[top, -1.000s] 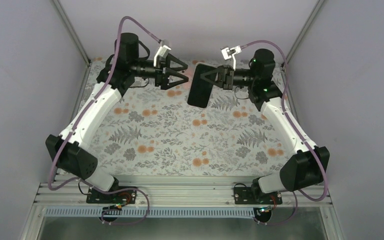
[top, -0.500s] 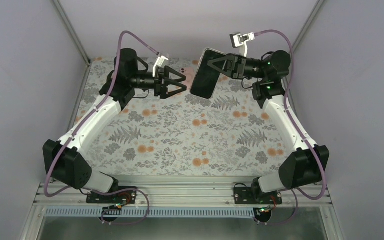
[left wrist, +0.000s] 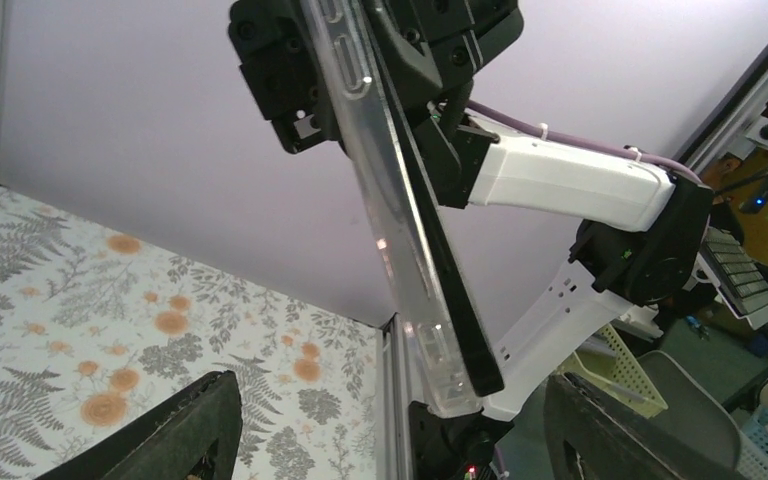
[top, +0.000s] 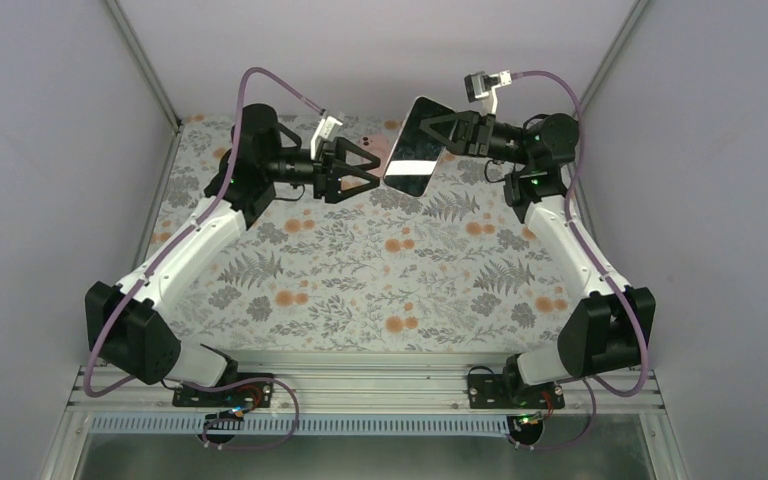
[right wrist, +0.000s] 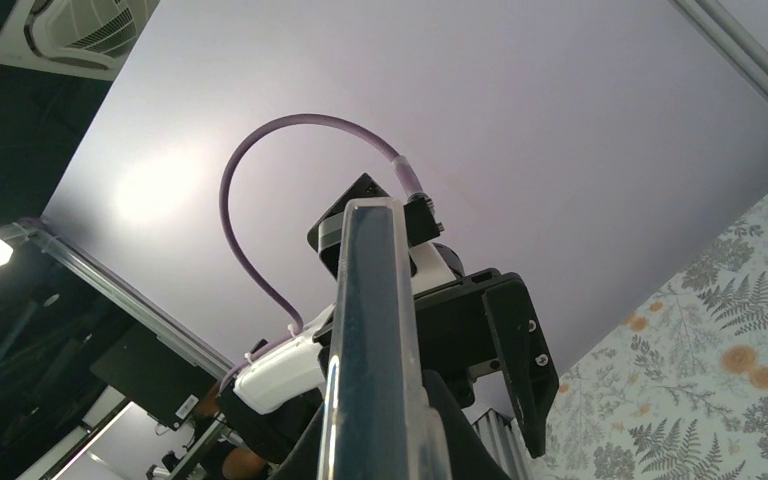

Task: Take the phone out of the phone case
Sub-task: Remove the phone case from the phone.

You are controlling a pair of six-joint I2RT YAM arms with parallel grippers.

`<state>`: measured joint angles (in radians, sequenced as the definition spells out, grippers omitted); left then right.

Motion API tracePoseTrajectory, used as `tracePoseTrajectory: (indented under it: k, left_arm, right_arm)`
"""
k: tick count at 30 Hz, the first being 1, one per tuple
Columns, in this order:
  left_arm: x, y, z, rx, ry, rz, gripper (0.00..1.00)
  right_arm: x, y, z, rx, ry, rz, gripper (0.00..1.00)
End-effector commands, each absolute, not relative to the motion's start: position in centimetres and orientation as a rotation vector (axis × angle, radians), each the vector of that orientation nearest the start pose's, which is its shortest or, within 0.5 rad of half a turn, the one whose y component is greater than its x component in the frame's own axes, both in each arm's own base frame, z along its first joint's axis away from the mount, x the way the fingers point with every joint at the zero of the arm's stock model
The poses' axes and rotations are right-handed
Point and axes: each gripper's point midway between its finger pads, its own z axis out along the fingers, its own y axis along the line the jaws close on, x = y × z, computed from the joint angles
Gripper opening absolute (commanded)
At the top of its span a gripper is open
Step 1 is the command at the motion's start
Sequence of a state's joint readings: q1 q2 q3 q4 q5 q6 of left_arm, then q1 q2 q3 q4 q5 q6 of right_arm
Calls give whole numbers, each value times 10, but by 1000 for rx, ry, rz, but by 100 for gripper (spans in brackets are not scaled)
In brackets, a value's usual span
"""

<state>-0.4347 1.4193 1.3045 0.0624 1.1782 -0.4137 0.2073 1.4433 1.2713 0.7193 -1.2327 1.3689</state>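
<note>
Left gripper (top: pixel 378 171) has moved in since half a second ago. Its fingers are spread, tips now just beside the left edge of the phone (top: pixel 415 148). Right gripper (top: pixel 428 135) pinches the phone, still in its clear case (left wrist: pixel 380 210), aloft over the far side of the floral table (top: pixel 360 270). Screen now tilts further up and catches glare. Right fingers cover the cased phone's upper end. Purple cable (right wrist: pixel 260 200) arcs behind.

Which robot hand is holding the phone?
The right gripper: its jaws are shut on the phone, held up in the air. The left gripper is open and empty, close beside it.
</note>
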Motion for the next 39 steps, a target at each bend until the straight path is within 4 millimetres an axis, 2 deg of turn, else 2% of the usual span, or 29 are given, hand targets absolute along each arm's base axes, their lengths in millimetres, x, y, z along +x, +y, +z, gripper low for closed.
tracePoseTrajectory:
  k: [1,8,13,28,36,39]
  left_arm:
    - [260,-305,403,1034,1509,-1566,75]
    - [265,-310,399,1023,1530,-1571,72]
    - [270,-308,393,992,1550,-1587,69]
    - [286,-303,382,901,1605,-1609,66]
    - [250,-294,404,1015,1436,-1716,70]
    - [242,-292,409,1032,1407,-1735,70]
  right_arm:
    - [302,225,481,-523,1538,1853,4]
    - [297,224,484,-536,1524,1853,4]
    - [293,223,485,-554,1515,1854,4]
    - [283,222,486,-573,1481,1882,4]
    - [284,222,483,-571,1477,1874,4]
    - [286,222,482,-568,1477,1871,4]
